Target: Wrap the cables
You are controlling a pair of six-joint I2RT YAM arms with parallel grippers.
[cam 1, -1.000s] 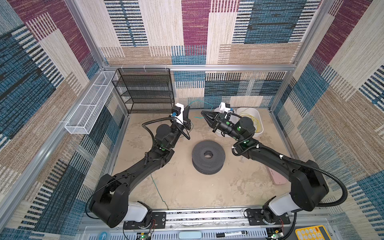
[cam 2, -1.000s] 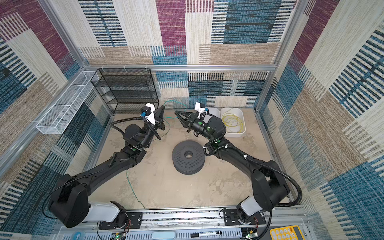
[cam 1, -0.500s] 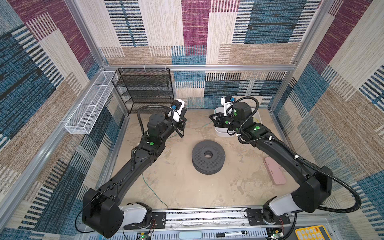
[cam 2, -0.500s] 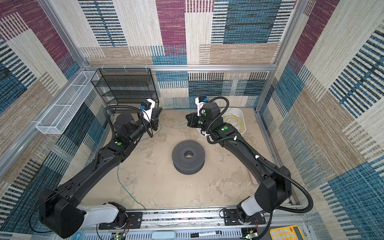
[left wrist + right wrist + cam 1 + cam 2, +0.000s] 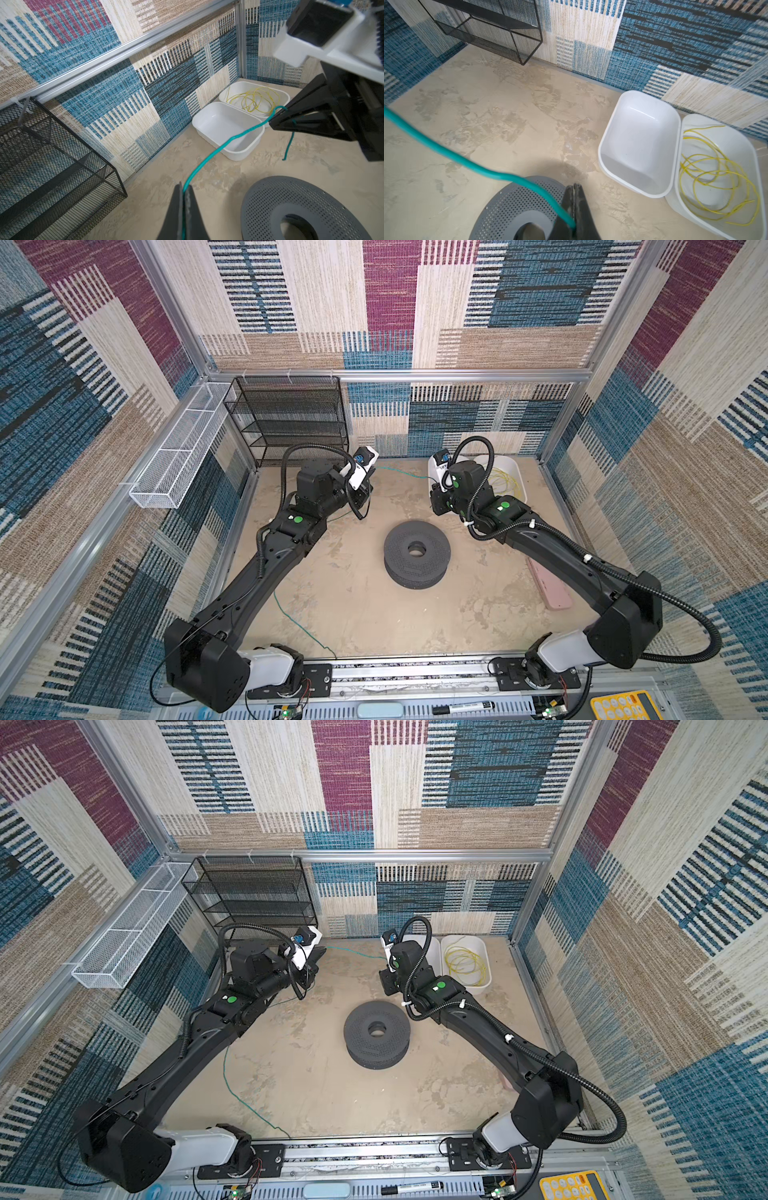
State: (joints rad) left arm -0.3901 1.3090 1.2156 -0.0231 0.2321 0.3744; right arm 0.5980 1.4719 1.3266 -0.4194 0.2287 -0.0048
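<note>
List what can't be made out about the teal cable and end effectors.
Teal cable: in both top views, the left arm hides a stretch.
Right end effector: in both top views, its wrist camera covers the fingertips.
Left end effector: left wrist view, body cut off by the picture's edge.
Pink object: in a top view, partly under the right arm; kind unclear.
</note>
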